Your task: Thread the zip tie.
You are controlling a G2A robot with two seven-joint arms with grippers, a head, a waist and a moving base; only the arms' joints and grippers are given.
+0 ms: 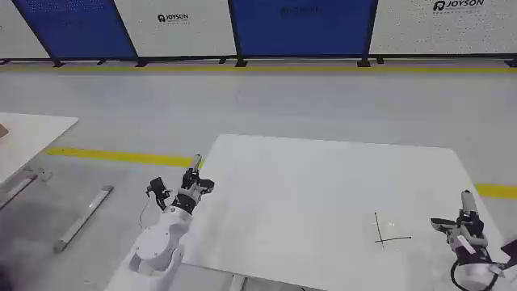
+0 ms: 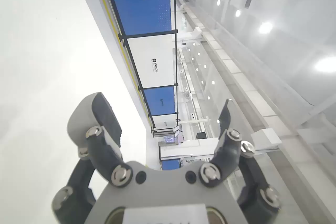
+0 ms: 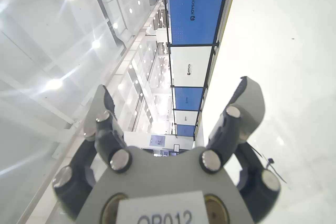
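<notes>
Right gripper (image 1: 454, 212) sits at the lower right edge of the top view with its fingers spread and nothing between them, just inside the right rim of the white table (image 1: 307, 194). The zip tie (image 1: 376, 230) lies flat on the table a little to the left of it, in the lower right of the frame. It appears as thin black lines meeting at an angle, and it cannot be told whether they are one tie or two. No gripper touches it. The right wrist view shows more of it: a thin black strip with a small square head, the zip tie (image 3: 271, 162), lies on the table (image 3: 288, 25) beside the outer link of one finger. The right gripper (image 3: 176, 89) itself points past it at the far wall, its dark pads well apart. The left gripper (image 1: 182, 179) is in the lower left-centre of the top view, at the table's left edge and well apart from the tie. Its own camera shows the left gripper (image 2: 162, 104) spread just as wide and holding nothing, with bare table (image 2: 39, 38) along one side. Both wrist cameras also take in bright ceiling lights (image 2: 265, 27), which the top view leaves out. The top view shows the grey floor with a yellow line (image 1: 121, 156) running behind the table. Blue and white panels (image 1: 303, 12) stand across the top of the frame, and a second white table (image 1: 32, 133) sits at the left edge.
</notes>
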